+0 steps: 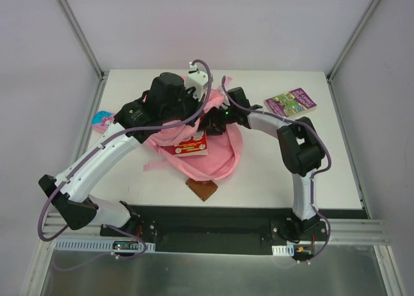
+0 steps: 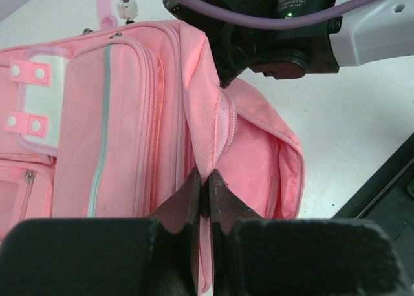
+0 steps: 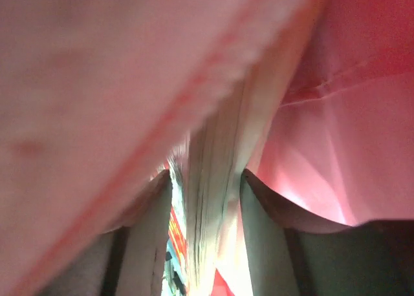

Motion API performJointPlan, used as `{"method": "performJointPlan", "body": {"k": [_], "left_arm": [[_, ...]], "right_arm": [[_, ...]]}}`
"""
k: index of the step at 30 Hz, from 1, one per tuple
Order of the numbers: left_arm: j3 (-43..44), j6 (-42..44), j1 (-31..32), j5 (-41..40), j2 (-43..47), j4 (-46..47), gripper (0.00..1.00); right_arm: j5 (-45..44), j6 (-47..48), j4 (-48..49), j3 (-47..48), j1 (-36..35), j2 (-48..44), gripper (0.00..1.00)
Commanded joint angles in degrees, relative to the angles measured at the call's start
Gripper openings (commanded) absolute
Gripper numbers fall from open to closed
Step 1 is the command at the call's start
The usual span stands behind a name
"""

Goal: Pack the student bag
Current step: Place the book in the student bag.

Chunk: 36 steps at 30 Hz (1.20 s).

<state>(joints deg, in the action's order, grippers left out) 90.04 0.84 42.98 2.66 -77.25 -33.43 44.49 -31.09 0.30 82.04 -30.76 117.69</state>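
We are holding the student bag [image 1: 217, 160] on the tabletop [image 1: 291, 170], left fingers [image 2: 187, 202] clamped on its opening's rim; right fingers [image 3: 152, 238], inside the mouth, are standing apart around a book [image 3: 217, 179] whose long axis is pointing deeper in

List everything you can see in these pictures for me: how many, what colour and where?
large pink fabric backpack: one, pink, table centre
red-and-white book: one, partly inside the backpack's opening
purple-and-green picture book: one, far right
flat brown rectangular piece: one, brown, near side of backpack
small pink-and-blue pouch: one, left table edge
white table: one, white
left hand: one, dark, pinching backpack fabric
right hand: one, dark, inside backpack, fingers flanking book pages
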Motion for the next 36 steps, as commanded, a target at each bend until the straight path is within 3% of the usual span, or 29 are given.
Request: {"method": "performJointPlan", "body": {"k": [1, 6, 12, 17, 20, 24, 31, 36], "left_arm": [[0.75, -0.23, -0.27, -0.02, 3.43, 5.83, 0.0], [0.66, -0.31, -0.27, -0.46, 3.51, 5.83, 0.0], [-0.04, -0.4, -0.27, -1.6, 3.43, 6.01, 0.0], [-0.48, -0.58, -0.27, -1.78, 3.34, 7.33, 0.0], [-0.39, -0.49, -0.27, -1.86, 3.08, 7.94, 0.0], [-0.65, -0.75, -0.35, -1.78, 2.81, 8.47, 0.0], [-1.1, -0.67, -0.44, -4.15, 3.16, 9.17, 0.0], [-1.36, -0.67, -0.35, -4.32, 2.99, 9.44, 0.0]], "right_arm": [[-0.55, 2.7, -3.37, 3.21, -0.79, 0.26, 0.54], [-1.94, 3.93, -3.72, 1.46, 0.61, -3.86, 0.69], [-3.01, 2.44, 1.01, -10.22, 4.13, -16.51, 0.72], [-0.89, -4.14, 8.57, -19.09, 1.77, -22.32, 0.73], [-5.1, -5.81, 7.44, -22.25, -2.1, -23.38, 0.73], [-18.7, -10.82, 9.8, -29.1, -5.35, -26.01, 0.73], [-32.09, -13.99, 14.47, -32.55, -10.71, -27.69, 0.75], [-42.26, -22.69, 17.11, -35.1, -15.19, -27.95, 0.76]]}}
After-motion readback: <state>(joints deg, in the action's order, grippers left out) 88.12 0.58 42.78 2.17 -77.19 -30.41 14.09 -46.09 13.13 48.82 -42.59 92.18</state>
